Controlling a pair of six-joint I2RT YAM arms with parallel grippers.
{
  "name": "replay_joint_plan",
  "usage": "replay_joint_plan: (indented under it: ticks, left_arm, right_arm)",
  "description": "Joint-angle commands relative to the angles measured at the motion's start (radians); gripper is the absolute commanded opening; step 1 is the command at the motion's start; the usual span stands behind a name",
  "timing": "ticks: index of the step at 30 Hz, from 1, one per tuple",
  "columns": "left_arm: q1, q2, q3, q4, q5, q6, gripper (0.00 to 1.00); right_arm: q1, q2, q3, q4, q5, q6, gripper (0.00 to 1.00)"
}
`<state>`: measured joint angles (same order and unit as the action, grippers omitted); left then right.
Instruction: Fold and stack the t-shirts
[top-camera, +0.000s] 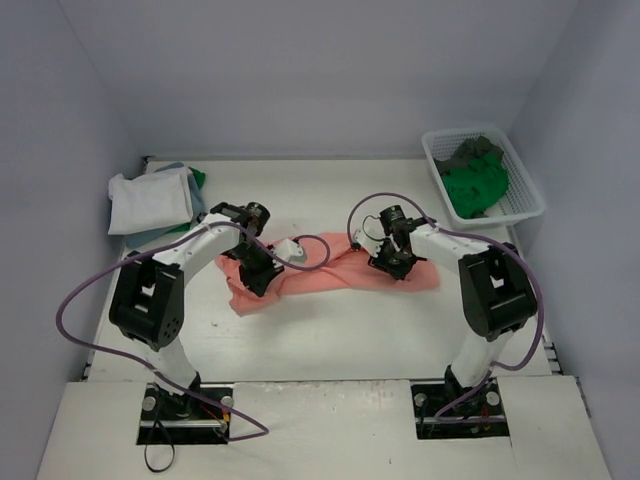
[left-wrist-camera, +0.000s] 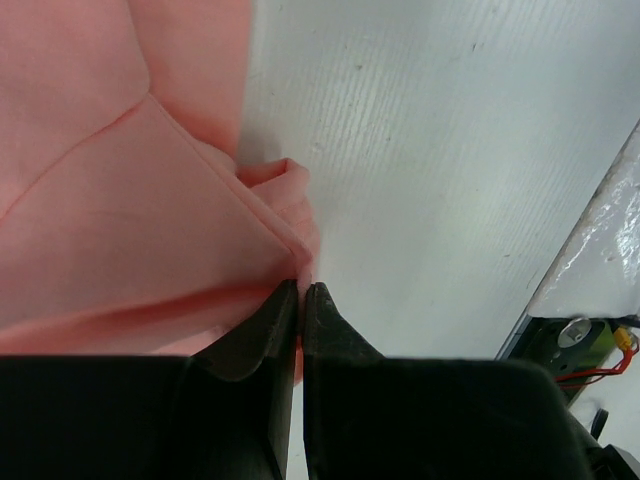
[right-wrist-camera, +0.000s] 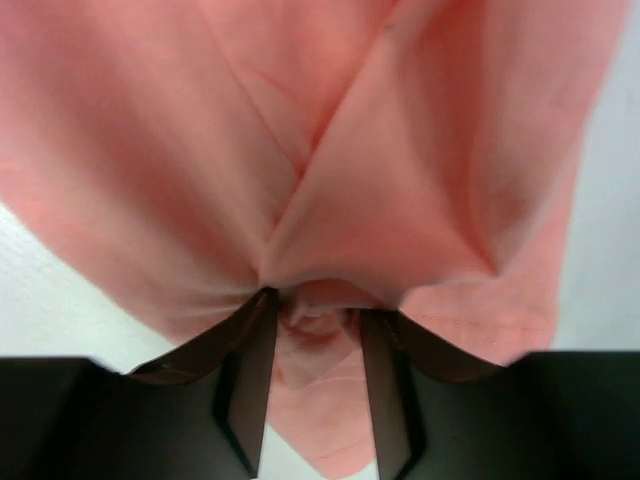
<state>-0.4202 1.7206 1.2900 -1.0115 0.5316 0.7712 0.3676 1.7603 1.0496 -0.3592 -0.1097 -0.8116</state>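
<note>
Two-armed reach down onto one salmon-pink t-shirt (top-camera: 330, 278), lying crumpled in a long strip on the white table (top-camera: 330, 345).

With the left gripper (left-wrist-camera: 303, 288), pinches the shirt's left end: fingers (left-wrist-camera: 260, 340) pressed together, a sliver of pink cloth between them, a folded corner just past the tips.

With the right gripper (right-wrist-camera: 318, 302), hangs over the shirt's right end: fingers (right-wrist-camera: 245, 380) spread apart, a small bunch of cloth sitting in the gap. Hard to tell whether touching the inner faces.

Left arm (top-camera: 150, 295): elbow raised to the near left of the shirt, forearm slanting in and down to it. Right arm (top-camera: 490, 285): elbow raised to the near right of the shirt, forearm slanting in likewise.

Behind and left of the shirt, well apart: a folded pile, white t-shirt (top-camera: 150, 200) on top, light blue cloth (top-camera: 150, 238) and green cloth (top-camera: 200, 179) showing under it. Behind and right of the shirt: white mesh basket (top-camera: 528, 195) holding a bright green t-shirt (top-camera: 475, 185) and a dark grey t-shirt (top-camera: 475, 150).
</note>
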Motion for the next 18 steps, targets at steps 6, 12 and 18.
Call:
replay_joint_plan:
  ticks: [6, 12, 18]
  left_arm:
    - [-0.017, 0.057, 0.014, -0.064, -0.062, 0.073, 0.00]
    - [-0.017, 0.106, 0.049, -0.061, -0.070, 0.077, 0.00]
    - [-0.017, 0.135, 0.075, -0.058, -0.065, 0.079, 0.00]
  right_arm:
    - [-0.022, 0.024, 0.055, -0.043, 0.079, 0.037, 0.59]
    - [-0.032, -0.033, 0.128, -0.043, 0.047, 0.055, 0.69]
    - [-0.073, -0.096, 0.200, -0.043, -0.047, 0.072, 0.69]
